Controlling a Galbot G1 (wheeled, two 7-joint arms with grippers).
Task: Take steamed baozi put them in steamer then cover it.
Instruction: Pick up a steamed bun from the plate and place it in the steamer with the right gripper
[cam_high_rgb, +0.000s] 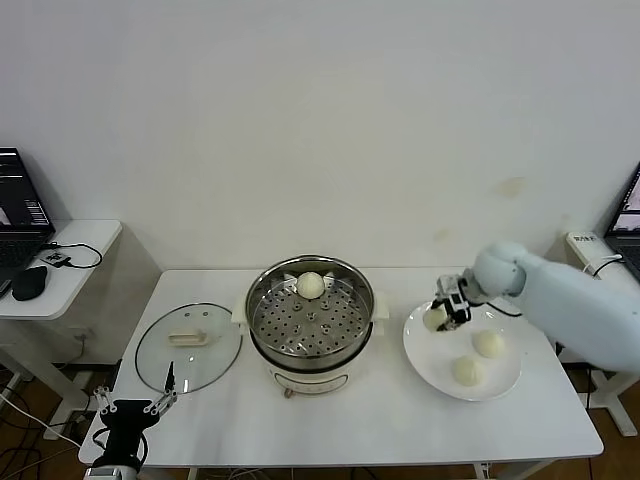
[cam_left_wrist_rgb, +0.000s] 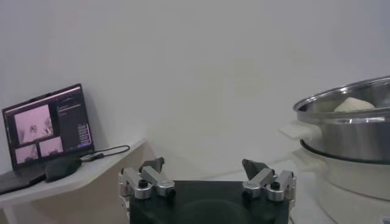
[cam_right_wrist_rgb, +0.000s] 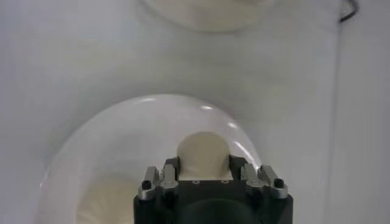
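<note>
One baozi (cam_high_rgb: 311, 285) is already seen lying on the perforated tray inside the steamer (cam_high_rgb: 311, 318), toward its far side. Two more baozi (cam_high_rgb: 488, 343) are left on the white plate (cam_high_rgb: 425, 355) to the right of the steamer, and a further one is being taken from the plate's far-left part. The right claw (cam_high_rgb: 437, 317) is seen clamped on that baozi (cam_right_wrist_rgb: 204, 155), which sits between its fingers just above the plate. The glass lid (cam_high_rgb: 188, 346) lies flat on the worktop (cam_high_rgb: 400, 420) to the left of the steamer, so covering is judged not yet done. The left claw (cam_left_wrist_rgb: 206, 180) is held low at the worktop's near-left corner, its fingers wide apart and nothing between them.
</note>
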